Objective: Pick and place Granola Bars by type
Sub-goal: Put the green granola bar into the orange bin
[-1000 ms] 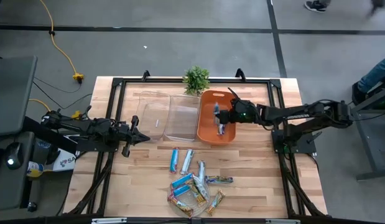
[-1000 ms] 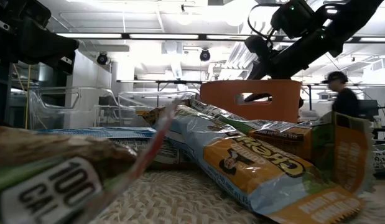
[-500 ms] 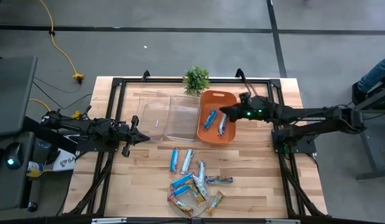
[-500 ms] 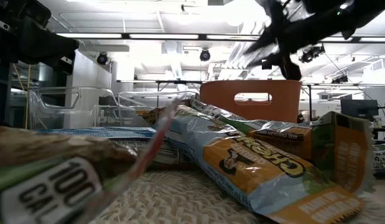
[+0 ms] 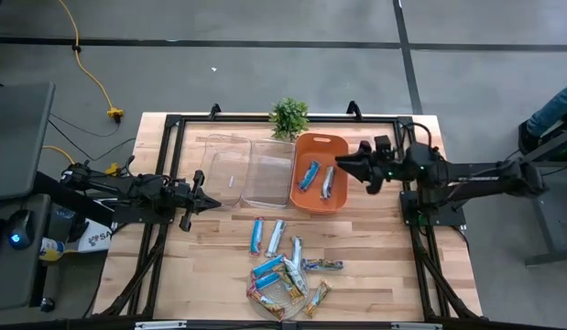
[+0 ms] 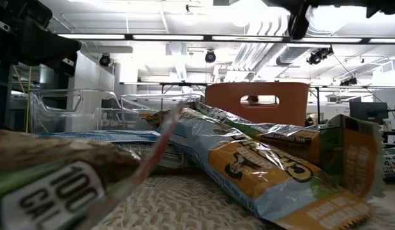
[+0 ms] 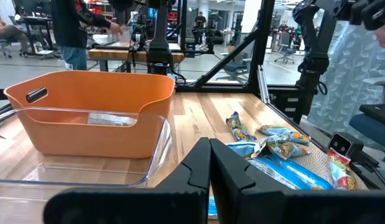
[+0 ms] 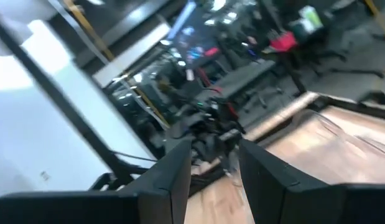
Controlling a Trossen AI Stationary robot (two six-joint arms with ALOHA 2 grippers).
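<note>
Right pincer (image 5: 341, 162) parted, empty — left pincer (image 5: 212, 203) closed.

Right gripper (image 5: 349, 162): withdrawn from over the orange bin (image 5: 343, 145) to just past its right rim, empty. Second granola bar (image 5: 327, 182) now lies in the bin.

Robotics lab — concrete floor (image 5: 265, 73), black frame rig (image 5: 173, 124), workbenches (image 7: 127, 57) behind

An orange bin (image 5: 321, 185) sits on the pale wood-grain bench (image 5: 210, 257), beside two clear containers (image 5: 248, 172) and a green plant (image 5: 288, 117). The Granola Bars (image 5: 285, 268) wear shiny blue, silver-white and brown-gold wrappers, one with orange lettering. A yellow cable (image 5: 92, 82) crosses the grey floor.
</note>
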